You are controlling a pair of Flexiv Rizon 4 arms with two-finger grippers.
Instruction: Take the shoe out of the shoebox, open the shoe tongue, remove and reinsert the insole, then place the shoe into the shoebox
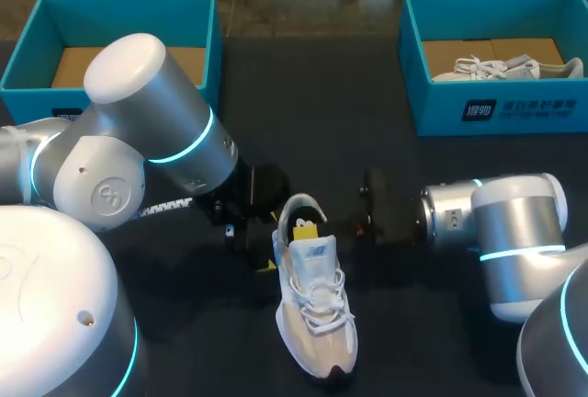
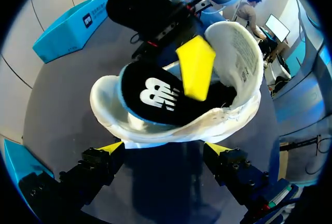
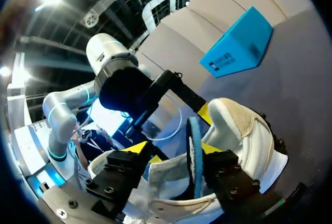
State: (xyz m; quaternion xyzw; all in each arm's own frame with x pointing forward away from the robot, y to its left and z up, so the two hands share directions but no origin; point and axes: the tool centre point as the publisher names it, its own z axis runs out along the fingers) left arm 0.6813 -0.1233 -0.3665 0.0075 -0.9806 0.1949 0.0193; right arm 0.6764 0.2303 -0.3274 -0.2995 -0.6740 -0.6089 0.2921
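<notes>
Dark desk (image 1: pixel 230 75) is carrying two teal shoeboxes at its far edge. The left shoebox (image 1: pixel 119 6) is showing only its cardboard floor, and the right shoebox (image 1: pixel 496 112) is holding a second white shoe (image 1: pixel 496 68). The white sneaker (image 1: pixel 317 314) is lying out of the boxes at near centre, toe nearest and heel farthest.

Both arms are crowding the heel. The left gripper (image 2: pixel 165 148) is sitting just left of the collar with its jaws apart, gripping nothing. The right gripper (image 3: pixel 173 149) is reaching into the opening from the right. Its jaws are apart, with the black, blue-edged insole (image 2: pixel 155 97) standing edge-on between them, close to one finger and not visibly pinched.

As I judge it, the main risk is the shoe moving. With nothing clamping the sneaker, any pull or push on the insole could be dragging or tipping it. A weak pinch could be letting the insole slip or buckle. The two grippers are also working so close that they could be knocking together.
</notes>
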